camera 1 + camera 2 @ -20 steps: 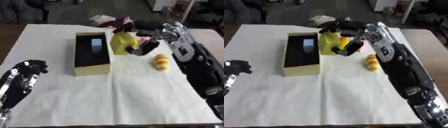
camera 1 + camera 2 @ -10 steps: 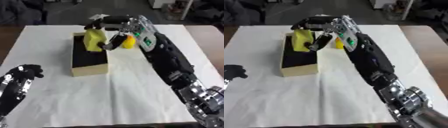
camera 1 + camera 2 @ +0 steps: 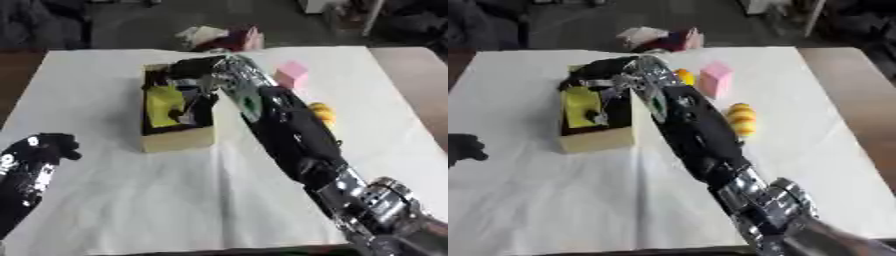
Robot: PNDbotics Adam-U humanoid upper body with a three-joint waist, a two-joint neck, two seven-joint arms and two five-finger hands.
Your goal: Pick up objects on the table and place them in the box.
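- The right hand (image 3: 194, 82) reaches across to the box (image 3: 178, 140) at about 10 o'clock on the tabletop (image 3: 131, 200), its fingers curled round the yellow object (image 3: 163, 105).
- The yellow object sits inside the box, its long axis running from 12 to 6 o'clock along the box's length; which end is its top I cannot tell.
- The box is open-topped, tan outside and dark inside, its long axis also 12 to 6.
- A pink block (image 3: 715, 77) stands at about 1 o'clock, well apart from the box.
- A yellow-orange lumpy thing (image 3: 741, 119) lies at 3 o'clock, beside the right forearm.
- The left hand (image 3: 39, 152) rests at 8 o'clock with relaxed fingers, holding nothing.
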